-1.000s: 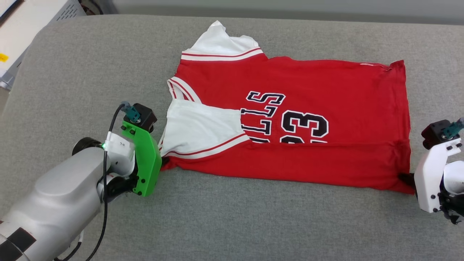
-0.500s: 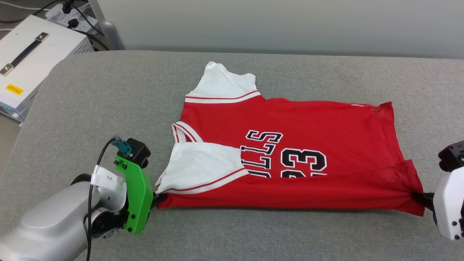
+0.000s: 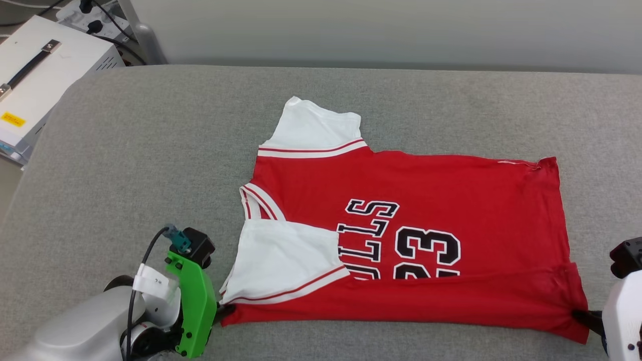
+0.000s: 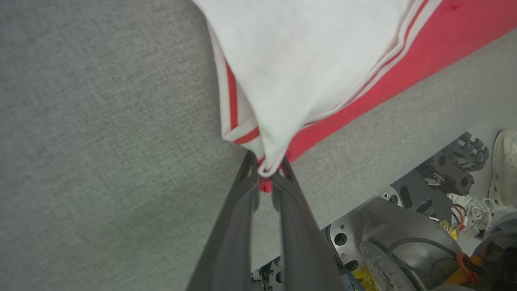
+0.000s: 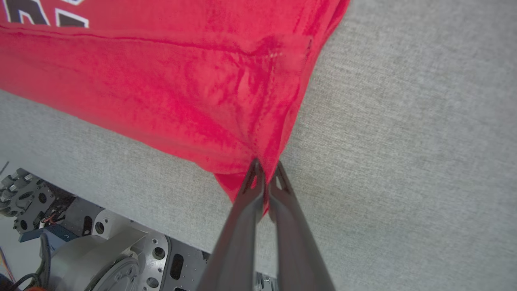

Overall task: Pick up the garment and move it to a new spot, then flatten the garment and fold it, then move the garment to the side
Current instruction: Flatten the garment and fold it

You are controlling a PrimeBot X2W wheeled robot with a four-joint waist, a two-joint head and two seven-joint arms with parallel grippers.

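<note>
The garment (image 3: 431, 200), a red jersey with white sleeves, striped trim and black "23" lettering, lies partly folded on the grey padded table (image 3: 150, 150), its near strip turned over onto the front. My left gripper (image 3: 226, 312) is shut on the garment's near left corner, by the folded white sleeve (image 4: 307, 60); the pinched cloth sits between my left gripper (image 4: 266, 176) fingertips. My right gripper (image 3: 582, 317) is shut on the near right corner of the hem. In the right wrist view the red cloth (image 5: 181, 81) bunches into my right gripper (image 5: 264, 171).
A white equipment box (image 3: 35, 75) with a black handle stands off the table's far left corner, with a power strip (image 3: 90, 12) and cables behind it. The table's near edge runs just below both grippers; the robot's base (image 4: 404, 242) shows beyond it.
The head camera has tilted, shifting the whole picture. The right gripper has closed on the hem corner. The garment's near edge is drawn straighter between the two grippers.
</note>
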